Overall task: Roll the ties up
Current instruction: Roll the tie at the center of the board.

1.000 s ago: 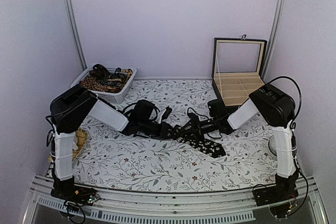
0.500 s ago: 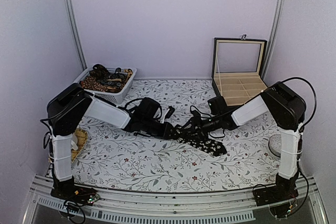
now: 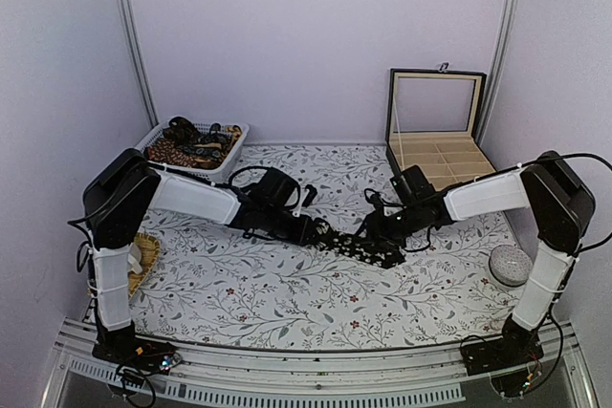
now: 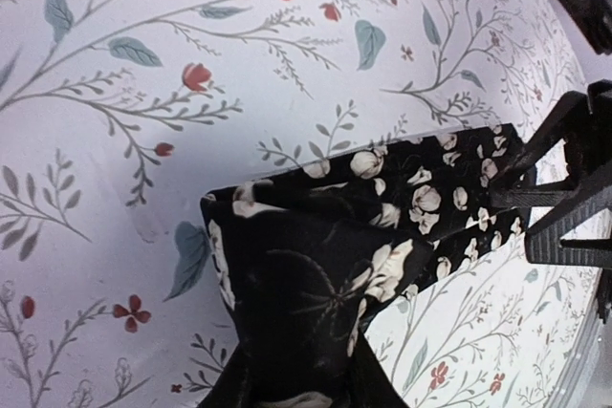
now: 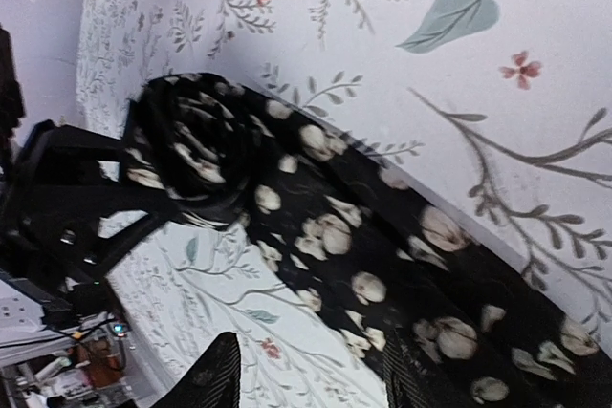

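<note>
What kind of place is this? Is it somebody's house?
Probably a robot practice booth, not a house. A left arm and a right arm are bolted at the table edge. Plain walls with a metal rail surround a half-rolled tie.

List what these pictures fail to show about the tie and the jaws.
- Top view: the tie is small and dark between both arms' jaws; its turns cannot be counted.
- Left wrist view: tie fabric at the bottom edge covers the left jaws.
- Right wrist view: the tie's flat end runs off the lower right corner.
- Top view: the ties in the basket are too small to count.
</note>
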Tool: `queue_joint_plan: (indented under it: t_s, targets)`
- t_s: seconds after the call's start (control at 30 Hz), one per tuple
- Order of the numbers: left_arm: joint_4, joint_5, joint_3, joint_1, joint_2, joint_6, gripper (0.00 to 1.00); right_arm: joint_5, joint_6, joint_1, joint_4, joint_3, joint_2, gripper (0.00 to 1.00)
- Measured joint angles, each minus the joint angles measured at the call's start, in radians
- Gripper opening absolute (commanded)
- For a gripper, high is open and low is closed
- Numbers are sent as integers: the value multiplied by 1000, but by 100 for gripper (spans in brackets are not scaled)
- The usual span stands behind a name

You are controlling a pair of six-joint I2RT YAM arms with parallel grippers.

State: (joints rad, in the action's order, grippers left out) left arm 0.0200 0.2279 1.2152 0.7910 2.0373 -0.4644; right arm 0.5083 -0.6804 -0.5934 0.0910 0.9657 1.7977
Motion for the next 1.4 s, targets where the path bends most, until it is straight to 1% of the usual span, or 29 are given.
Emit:
queue_joint_plan:
  t_s: [0.13, 0.27, 0.47, 0.63, 0.67, 0.7, 0.77, 0.87, 0.9, 1.07, 1.2, 1.23, 1.4]
  targets:
    - [66, -55, 38, 0, 0, 24, 2, -108, 73, 2, 66, 0, 0, 40]
    - [113, -71, 61, 0, 1, 48, 2, -155, 125, 5, 81, 0, 1, 35]
    - [134, -83, 72, -4, 5, 64, 3, -159, 153, 0, 77, -1, 8, 34]
    - [129, -87, 72, -18, 6, 52, 4, -149, 142, -28, 14, -32, 8, 34]
    - [125, -86, 71, -22, 7, 48, 7, -146, 135, -34, -1, -39, 7, 34]
    - [121, -85, 71, -26, 9, 44, 13, -144, 127, -42, -16, -47, 7, 34]
    - [111, -82, 71, -33, 13, 35, 25, -138, 110, -59, -43, -59, 6, 39]
    - [101, -80, 64, -38, 18, 25, 40, -138, 89, -87, -58, -58, 5, 42]
    - [100, -80, 58, -39, 18, 19, 43, -141, 87, -92, -53, -55, 4, 43]
    - [101, -80, 44, -44, 19, 17, 50, -190, 122, -106, 64, 18, 3, 47]
    - [90, -80, 40, -52, 18, 18, 58, -247, 179, -107, 158, 128, 2, 48]
    - [81, -79, 35, -56, 16, 19, 60, -260, 194, -107, 170, 158, 2, 48]
    - [56, -54, 10, -73, -2, 26, 63, -293, 241, -107, 191, 273, 2, 47]
